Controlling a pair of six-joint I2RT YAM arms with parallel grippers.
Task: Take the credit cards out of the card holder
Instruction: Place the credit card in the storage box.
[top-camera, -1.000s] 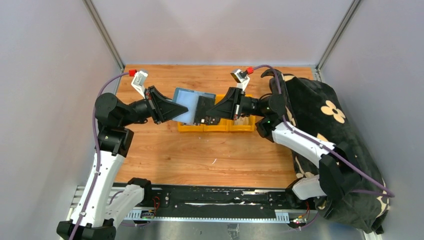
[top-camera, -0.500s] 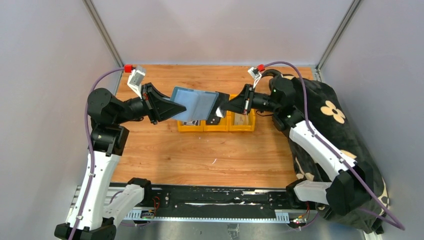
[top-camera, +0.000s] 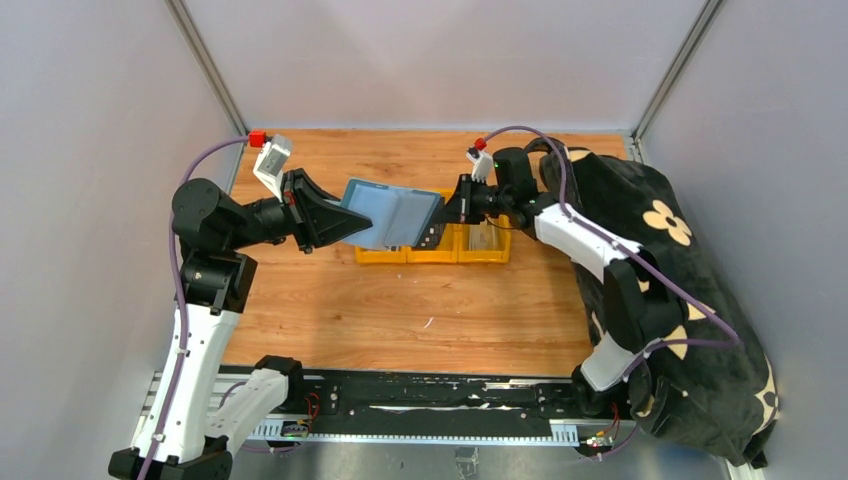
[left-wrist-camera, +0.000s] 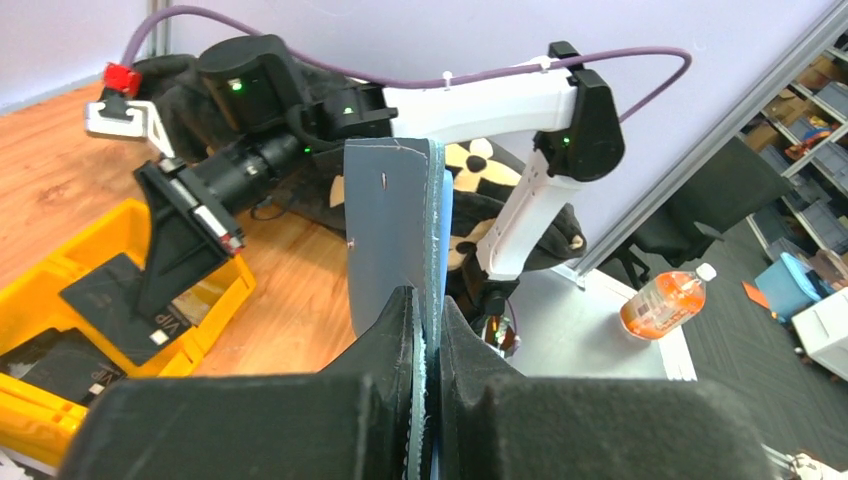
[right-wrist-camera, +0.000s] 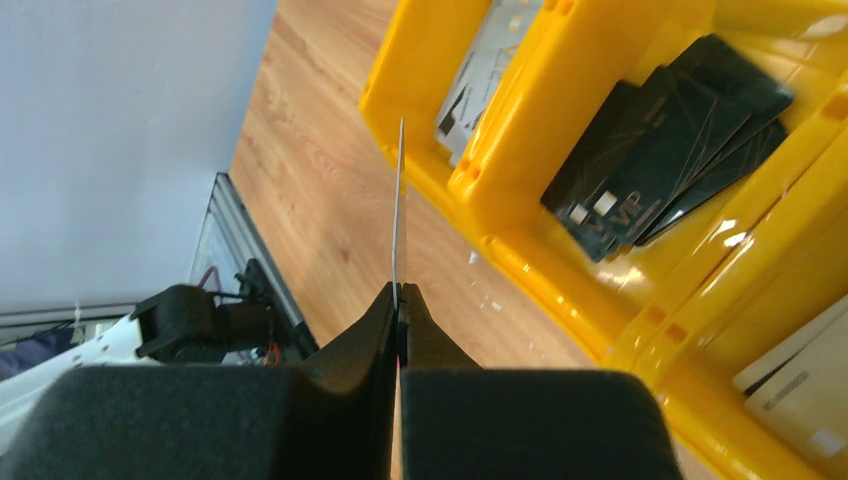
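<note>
My left gripper (top-camera: 352, 222) is shut on the near end of the slate-blue card holder (top-camera: 395, 215) and holds it in the air above the yellow bins. In the left wrist view the holder (left-wrist-camera: 390, 220) stands edge-up between my left gripper's (left-wrist-camera: 428, 320) jaws. My right gripper (top-camera: 447, 213) is shut on a dark grey credit card (top-camera: 432, 236), just off the holder's right end and over the bins. The right wrist view shows that card edge-on (right-wrist-camera: 399, 200) in the shut right gripper (right-wrist-camera: 398, 295). The left wrist view shows its flat face (left-wrist-camera: 115, 300).
A row of yellow bins (top-camera: 465, 255) sits mid-table. They hold dark cards (right-wrist-camera: 670, 130) and pale cards (right-wrist-camera: 800, 390). A black flower-patterned bag (top-camera: 660, 250) lies along the right side under the right arm. Grey walls close the table on three sides.
The right gripper has pulled the dark card out of the holder's right end, drawn it away to the right, then turned and lowered it over the bins. The left gripper kept holding the holder.
</note>
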